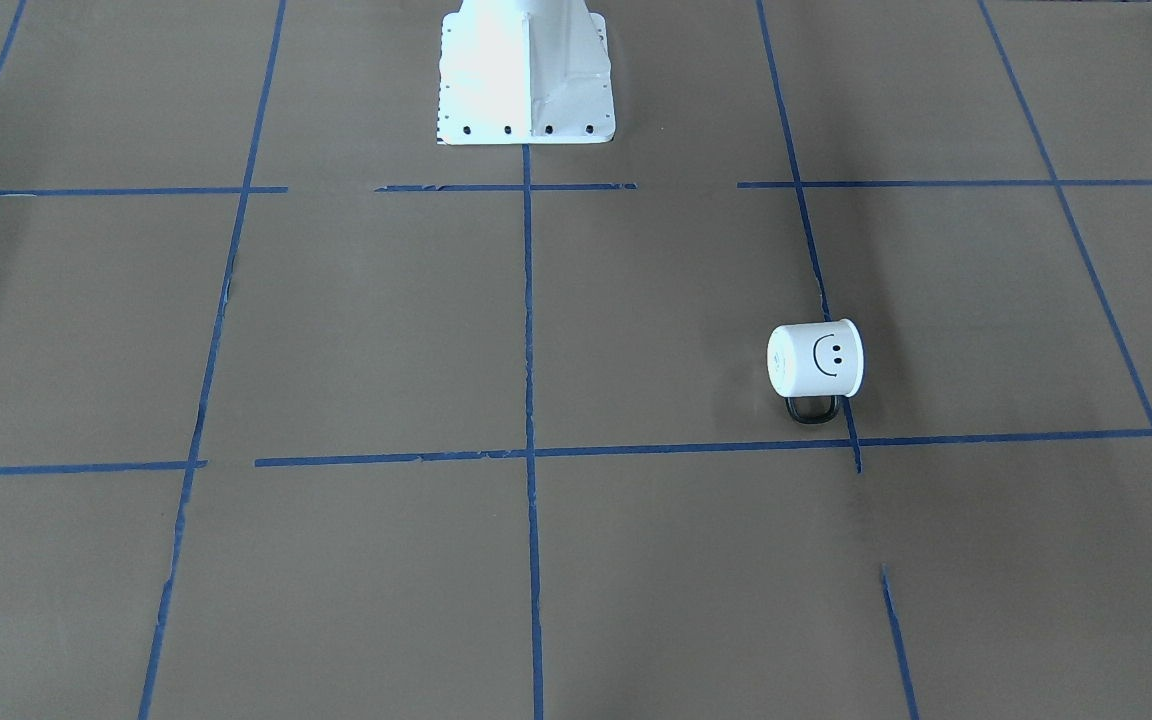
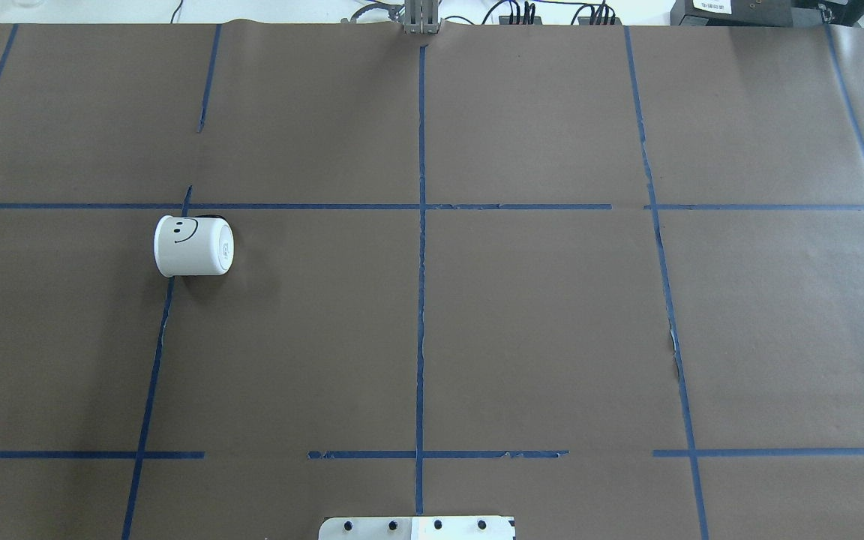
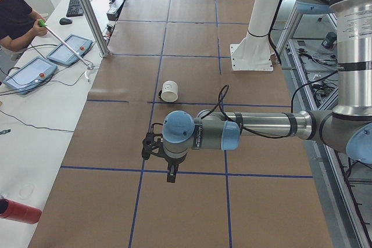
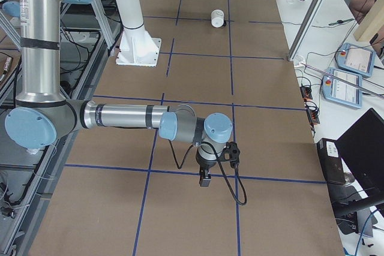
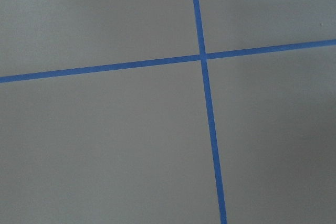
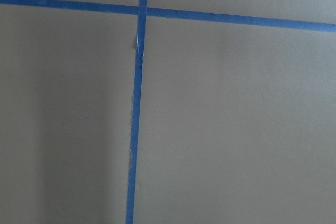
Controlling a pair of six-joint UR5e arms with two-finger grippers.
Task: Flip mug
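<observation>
The white mug (image 1: 816, 358) with a black smiley face lies on its side on the brown paper table, its black handle (image 1: 814, 410) resting on the table. It shows on the left in the overhead view (image 2: 193, 245), and small in the exterior left view (image 3: 170, 91) and the exterior right view (image 4: 217, 18). My left gripper (image 3: 170, 175) points down over the table, well short of the mug. My right gripper (image 4: 204, 179) points down far from the mug. Both are open. Both wrist views show only paper and blue tape.
Blue tape lines grid the table. The white robot pedestal (image 1: 526, 75) stands at the table's middle edge. An aluminium post (image 3: 87, 15), teach pendants (image 3: 29, 74) and a red can (image 3: 17, 210) sit on the operators' side, where a person stands.
</observation>
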